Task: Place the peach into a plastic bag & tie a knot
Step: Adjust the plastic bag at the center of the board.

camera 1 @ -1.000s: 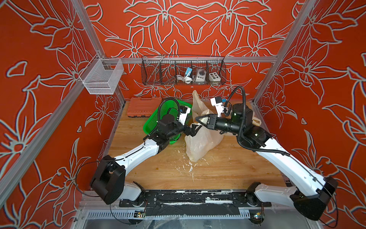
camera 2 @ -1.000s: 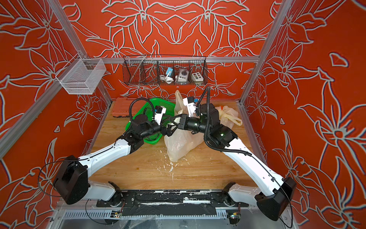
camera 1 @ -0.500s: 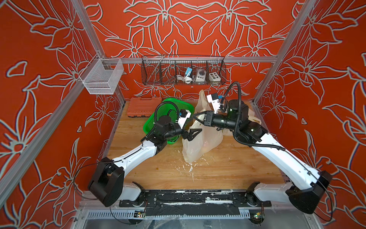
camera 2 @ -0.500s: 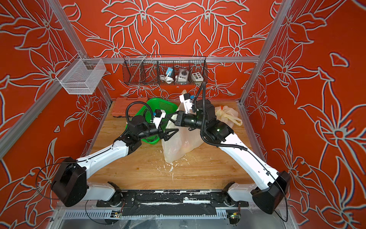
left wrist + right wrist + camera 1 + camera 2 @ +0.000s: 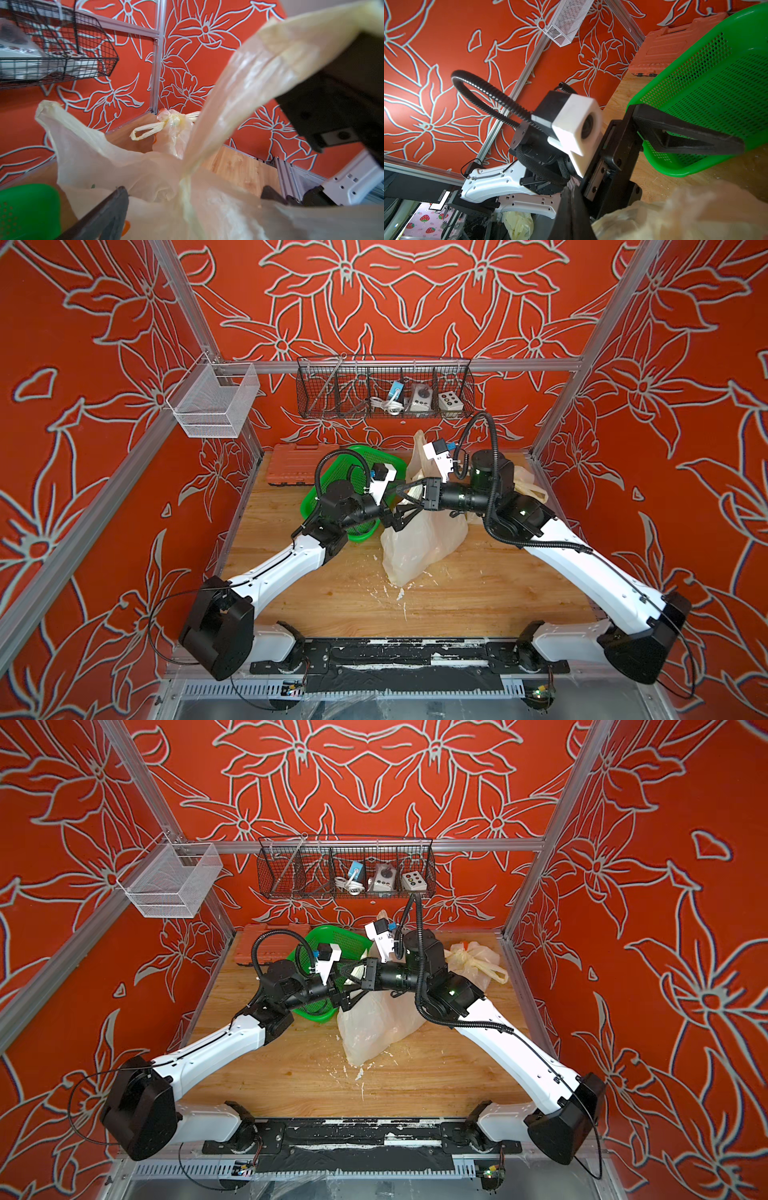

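Translucent plastic bag [image 5: 419,543] standing on the wooden desk [image 5: 457,605] just beside a green basket [image 5: 361,472], right end effector [image 5: 402,496] clenched on its raised handle, left end effector [image 5: 400,515] released, jaws spread wide around the bag's top, peach not clearly visible

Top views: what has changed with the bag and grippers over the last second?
The right gripper, shut on the bag handle, drew it slightly toward the robot's left, over the left gripper. The left gripper stayed open; the green basket and tied bag stayed put.
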`<state>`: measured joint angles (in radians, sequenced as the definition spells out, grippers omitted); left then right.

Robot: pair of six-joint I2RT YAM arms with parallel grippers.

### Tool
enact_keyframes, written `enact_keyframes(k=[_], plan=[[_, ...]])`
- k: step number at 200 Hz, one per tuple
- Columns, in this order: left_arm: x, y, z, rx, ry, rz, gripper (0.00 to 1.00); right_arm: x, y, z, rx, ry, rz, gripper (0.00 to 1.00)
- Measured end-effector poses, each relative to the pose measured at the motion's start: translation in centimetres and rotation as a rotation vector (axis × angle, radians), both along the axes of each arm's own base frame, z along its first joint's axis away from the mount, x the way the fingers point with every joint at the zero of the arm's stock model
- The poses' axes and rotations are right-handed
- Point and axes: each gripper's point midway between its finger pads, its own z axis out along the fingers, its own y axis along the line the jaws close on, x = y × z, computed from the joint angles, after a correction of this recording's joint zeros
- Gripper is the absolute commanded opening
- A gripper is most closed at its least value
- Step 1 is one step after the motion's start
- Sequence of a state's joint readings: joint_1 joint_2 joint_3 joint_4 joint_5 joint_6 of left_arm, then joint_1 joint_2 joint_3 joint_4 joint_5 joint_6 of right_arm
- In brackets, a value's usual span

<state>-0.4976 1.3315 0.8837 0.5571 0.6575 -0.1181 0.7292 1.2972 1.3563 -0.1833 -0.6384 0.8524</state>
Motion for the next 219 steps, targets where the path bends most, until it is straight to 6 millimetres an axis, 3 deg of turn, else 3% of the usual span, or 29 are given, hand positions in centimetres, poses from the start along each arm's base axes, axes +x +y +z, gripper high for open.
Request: enact_keyframes(k=[32, 64, 102, 133, 157, 198, 219], plan=[[-0.3, -0.2, 0.3, -0.004, -0.011, -0.019, 0.99, -0.2, 0.1, 0.4, 0.018, -0.001, 0.012, 0.00], [1.1, -0.6, 0.4, -0.020, -0.016, -0.007, 0.81, -1.1, 0.7, 0.8, 0.033, -0.007, 0.044, 0.00], [1.9, -0.9, -0.5, -0.032, 0.002, -0.011, 0.35, -1.3, 1.2, 0.1, 0.028, 0.002, 0.054, 0.00], [1.6, -0.8, -0.4, -0.039, -0.026, -0.029, 0.00, -0.4, 0.6, -0.3, 0.007, 0.005, 0.028, 0.23], [1.0, -0.6, -2.2, 0.001, -0.030, -0.049, 0.00, 1.9, -1.9, 0.7, -0.013, -0.022, -0.040, 0.41], [-0.9, -0.8, -4.1, 0.069, -0.047, -0.155, 0.00, 8.2, -9.6, 1.8, -0.177, -0.057, -0.315, 0.70], [-2.0, -0.9, -4.0, 0.084, -0.060, -0.204, 0.00, 11.0, -11.5, -0.4, -0.368, -0.066, -0.426, 0.81]])
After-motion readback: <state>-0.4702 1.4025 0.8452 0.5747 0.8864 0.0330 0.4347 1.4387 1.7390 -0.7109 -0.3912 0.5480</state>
